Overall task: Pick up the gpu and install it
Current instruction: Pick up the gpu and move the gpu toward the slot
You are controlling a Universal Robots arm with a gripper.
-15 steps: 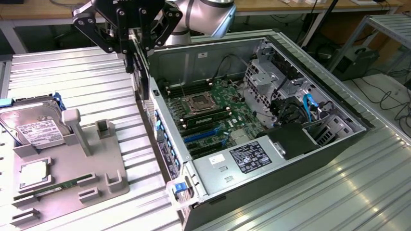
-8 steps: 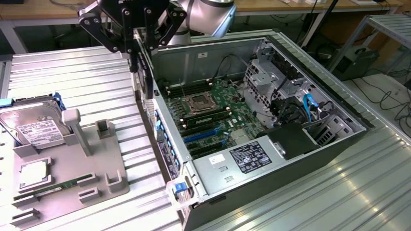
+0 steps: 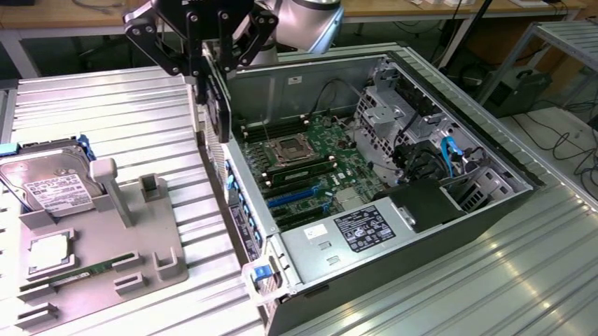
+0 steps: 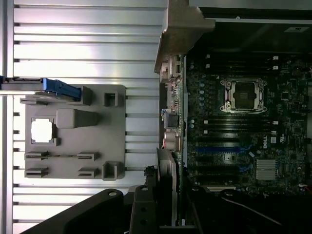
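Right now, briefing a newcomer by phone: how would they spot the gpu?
Start at the open computer case. By its wall on the exterior view's left, jaws clamp the gpu. It alone hangs on edge, thin and dark; the hard drive sits on the grey holder.

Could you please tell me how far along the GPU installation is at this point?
Done: the gpu is off the grey tray, clamped upright in the hand. In hand: it hangs over the edge of the open computer case. Left: it is not yet seated; the blue slots on the motherboard are bare.
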